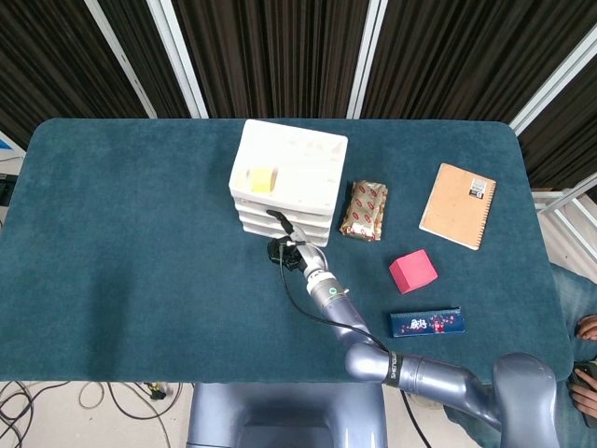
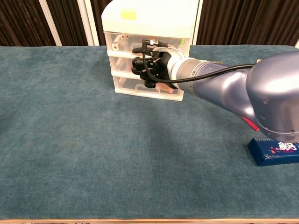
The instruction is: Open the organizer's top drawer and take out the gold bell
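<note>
The white three-drawer organizer (image 1: 289, 173) stands at the back middle of the table, with a yellow sticker (image 1: 260, 175) on its lid. In the chest view its clear top drawer (image 2: 122, 41) is closed. My right hand (image 2: 150, 65) is pressed against the drawer fronts at the level of the top and middle drawers, its fingers curled in. Whether they hook a handle I cannot tell. From the head view the right hand (image 1: 283, 250) sits right at the organizer's front edge. No gold bell shows in either view. My left hand is out of sight.
A gold foil packet (image 1: 364, 210) lies just right of the organizer. Further right are a brown notebook (image 1: 457, 205), a pink block (image 1: 412, 271) and a dark blue box (image 1: 426, 323). The left half of the blue table (image 1: 131, 243) is bare cloth.
</note>
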Robot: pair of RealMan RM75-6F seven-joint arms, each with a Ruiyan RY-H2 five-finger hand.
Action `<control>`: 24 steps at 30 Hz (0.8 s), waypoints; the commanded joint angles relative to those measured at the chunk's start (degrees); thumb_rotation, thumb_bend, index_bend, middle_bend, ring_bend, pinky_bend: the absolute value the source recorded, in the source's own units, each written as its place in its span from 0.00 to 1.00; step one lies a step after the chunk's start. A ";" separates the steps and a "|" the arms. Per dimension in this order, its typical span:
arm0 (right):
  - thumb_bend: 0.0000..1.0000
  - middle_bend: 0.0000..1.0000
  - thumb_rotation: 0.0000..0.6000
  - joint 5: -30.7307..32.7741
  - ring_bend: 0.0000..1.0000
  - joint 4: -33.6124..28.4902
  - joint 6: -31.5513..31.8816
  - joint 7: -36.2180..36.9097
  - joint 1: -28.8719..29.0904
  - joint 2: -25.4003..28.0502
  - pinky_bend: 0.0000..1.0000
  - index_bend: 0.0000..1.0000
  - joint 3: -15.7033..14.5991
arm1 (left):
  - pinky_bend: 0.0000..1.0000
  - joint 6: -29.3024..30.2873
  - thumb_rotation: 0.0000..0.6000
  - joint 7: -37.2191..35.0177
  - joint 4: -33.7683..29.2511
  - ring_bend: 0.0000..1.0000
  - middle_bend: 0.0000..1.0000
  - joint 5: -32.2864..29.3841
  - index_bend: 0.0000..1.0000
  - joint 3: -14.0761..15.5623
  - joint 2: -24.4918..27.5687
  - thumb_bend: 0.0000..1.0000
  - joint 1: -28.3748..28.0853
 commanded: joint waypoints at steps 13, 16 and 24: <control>0.83 0.85 1.00 -0.38 0.99 -1.25 -1.78 1.64 -0.68 1.21 0.90 0.13 0.25 | 0.00 -0.08 1.00 0.24 -0.25 0.00 0.00 0.01 0.13 -0.01 0.14 0.24 0.00; 0.83 0.85 1.00 -0.61 0.99 -1.63 -2.12 1.89 -0.83 1.55 0.90 0.15 0.17 | 0.00 -0.08 1.00 0.25 -0.21 0.00 0.00 -0.02 0.13 0.00 0.10 0.24 0.03; 0.83 0.85 1.00 -0.82 0.99 -2.27 -2.91 2.30 -1.02 2.02 0.90 0.17 -0.30 | 0.00 -0.16 1.00 0.40 -0.31 0.00 0.00 -0.08 0.13 -0.02 0.17 0.24 0.02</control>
